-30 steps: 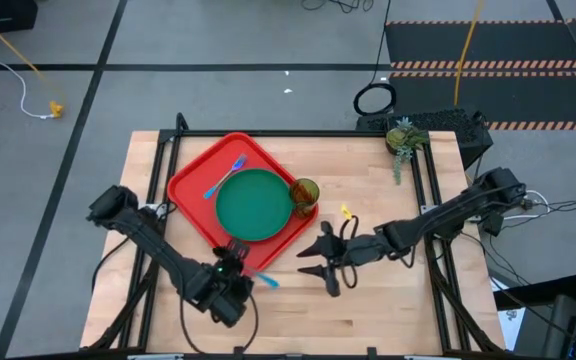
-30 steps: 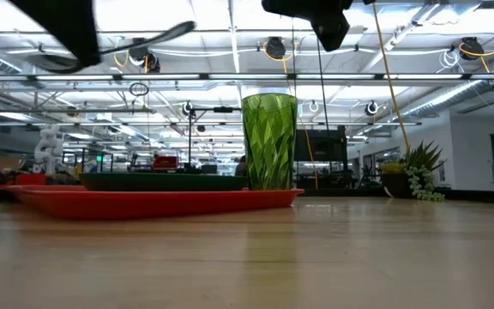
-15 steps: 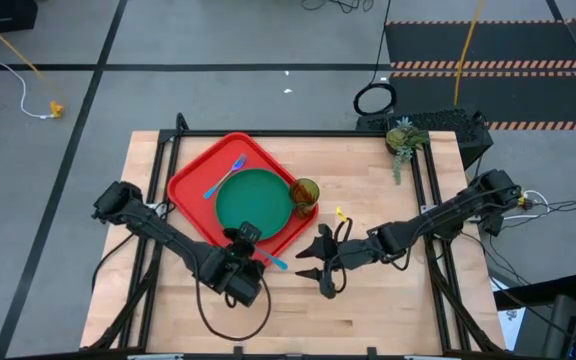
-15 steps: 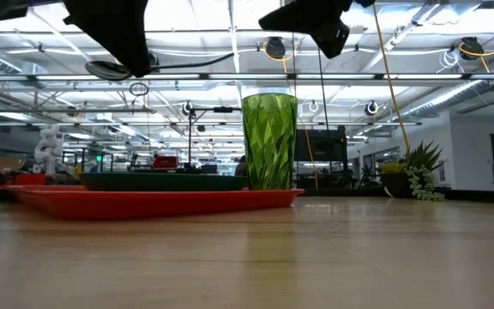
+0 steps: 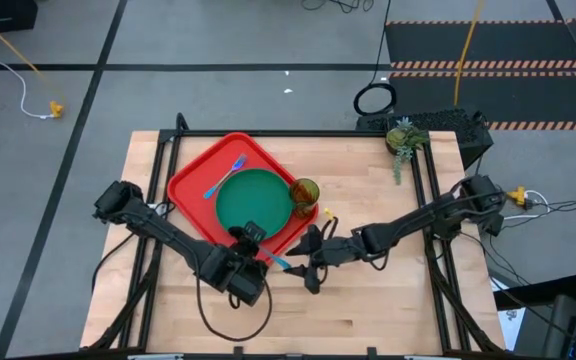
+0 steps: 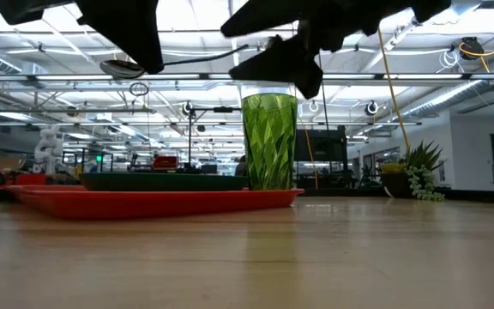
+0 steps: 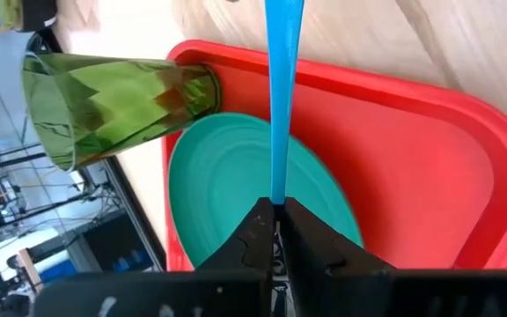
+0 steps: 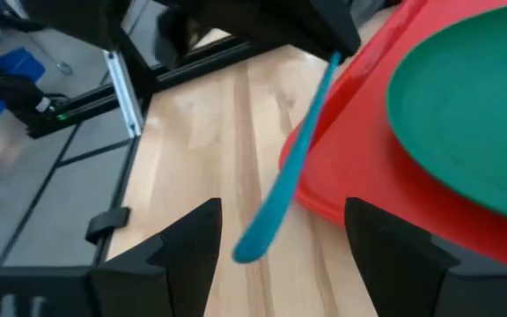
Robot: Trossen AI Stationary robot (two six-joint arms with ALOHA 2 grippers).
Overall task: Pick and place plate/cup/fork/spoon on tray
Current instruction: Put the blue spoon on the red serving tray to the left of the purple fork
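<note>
The red tray (image 5: 190,190) holds the dark-green plate (image 5: 255,203), the light-blue fork (image 5: 224,177) lying across the plate's far-left rim, and the green cup (image 5: 304,192) upright at its right corner. My left gripper (image 5: 258,252) is shut on the spoon (image 5: 278,262) above the tray's near corner. The spoon's dark bowl (image 6: 118,67) shows in the low view. My right gripper (image 5: 311,262) is open, with one finger on each side of the blue handle's free end (image 8: 253,242), touching nothing. My left gripper pinches the spoon's blue handle (image 7: 277,189) between its two shut fingers, close to the bowl end. The fingers slant downward from the near left, and the handle runs on past them toward the table's right. The spoon is lifted clear, roughly level.
A small potted plant (image 5: 404,140) stands at the table's far right corner. Bare wooden tabletop (image 5: 368,310) lies near and to the right of the tray. Black frame rails (image 5: 436,200) run along the table's sides.
My left gripper has carried the spoon toward the table's right and far edge, up to the tray's near corner, then nearly stopped. My right gripper has come down and toward the left, and its fingers now stand around the handle's free end.
</note>
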